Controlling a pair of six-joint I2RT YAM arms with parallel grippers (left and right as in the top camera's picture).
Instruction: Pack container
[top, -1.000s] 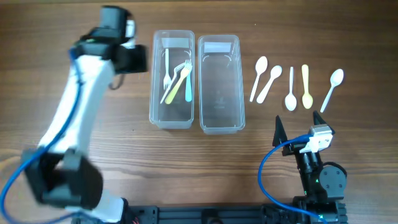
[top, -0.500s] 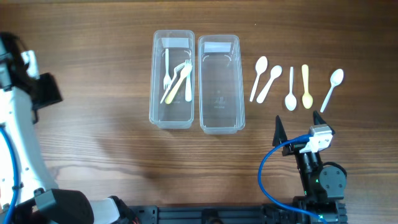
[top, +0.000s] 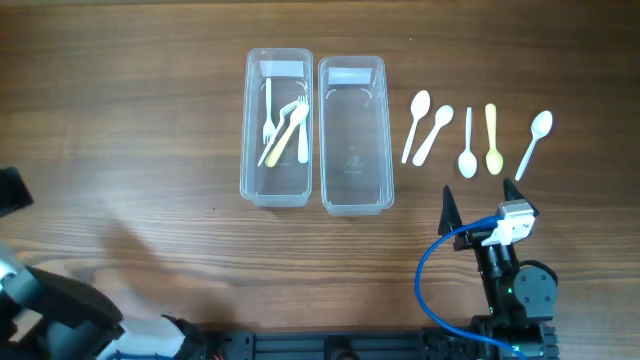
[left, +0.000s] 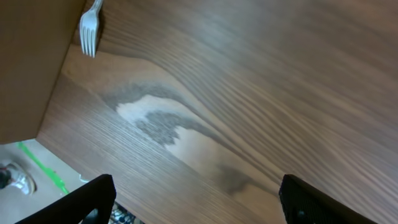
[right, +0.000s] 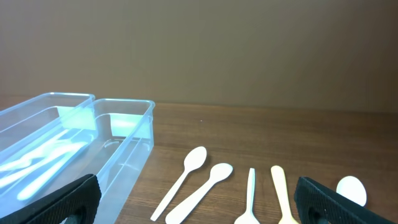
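Two clear plastic containers stand side by side. The left container (top: 250, 185) holds several forks (top: 285, 128), white and yellow. The right container (top: 352, 195) is empty. Several spoons lie to its right, most of them white (top: 416, 124), one yellow (top: 492, 139); they also show in the right wrist view (right: 186, 177). My right gripper (top: 480, 196) is open and empty, in front of the spoons (right: 205, 214). My left gripper (left: 202, 211) is open and empty over bare wood near the table's left edge. A white fork (left: 91, 26) lies ahead of it.
The left arm (top: 12, 190) sits at the overhead frame's left edge, far from the containers. In the left wrist view the table edge (left: 68, 158) runs below the fingers, with floor and a green cable (left: 40, 165) beyond. A blue cable (top: 430, 270) loops beside the right arm.
My left arm has swung away from the left container, leftward and toward the table's front, mostly leaving the overhead frame. The right arm, containers and spoons have not moved.
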